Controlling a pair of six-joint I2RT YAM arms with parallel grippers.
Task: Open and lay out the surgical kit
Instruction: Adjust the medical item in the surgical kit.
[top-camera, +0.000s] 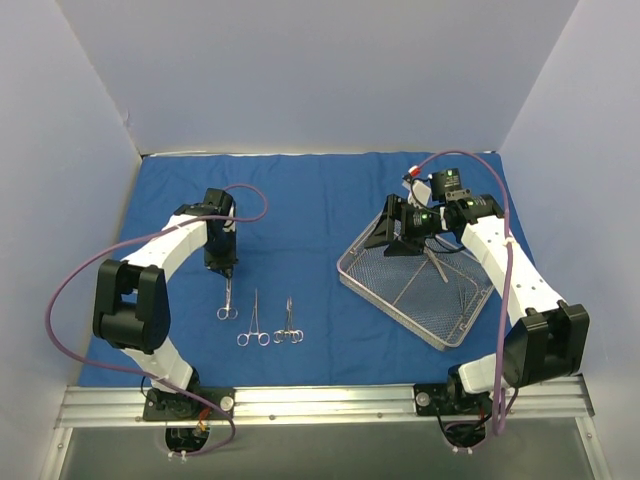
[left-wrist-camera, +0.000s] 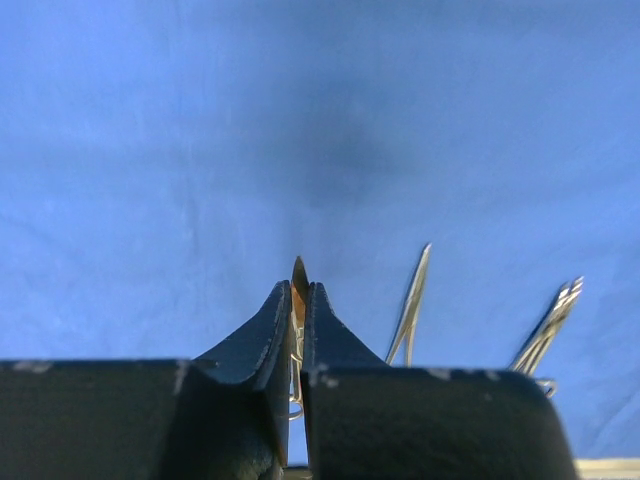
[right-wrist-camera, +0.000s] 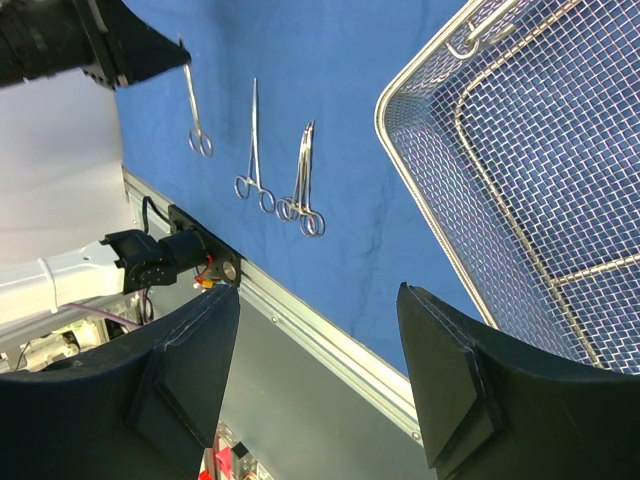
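The royal-blue cloth (top-camera: 320, 200) lies spread flat over the table. My left gripper (top-camera: 224, 270) is shut on a steel forceps (top-camera: 228, 300), its tip showing between the fingers in the left wrist view (left-wrist-camera: 299, 276) and its ring handles hanging low near the cloth. Another forceps (top-camera: 254, 322) (top-camera: 289, 322) and a bunch of them lie side by side on the cloth to its right. The silver mesh tray (top-camera: 452, 312) sits at the right with slim tweezers (top-camera: 435, 265) inside. My right gripper (top-camera: 390, 243) is open and empty above the tray's far left corner (right-wrist-camera: 540, 130).
The aluminium rail (top-camera: 320, 405) runs along the near table edge, just past the cloth's front hem. White walls enclose the left, back and right. Purple cables loop from both arms. The right wrist view shows the forceps (right-wrist-camera: 253, 140) in a row, the rightmost ones bunched together.
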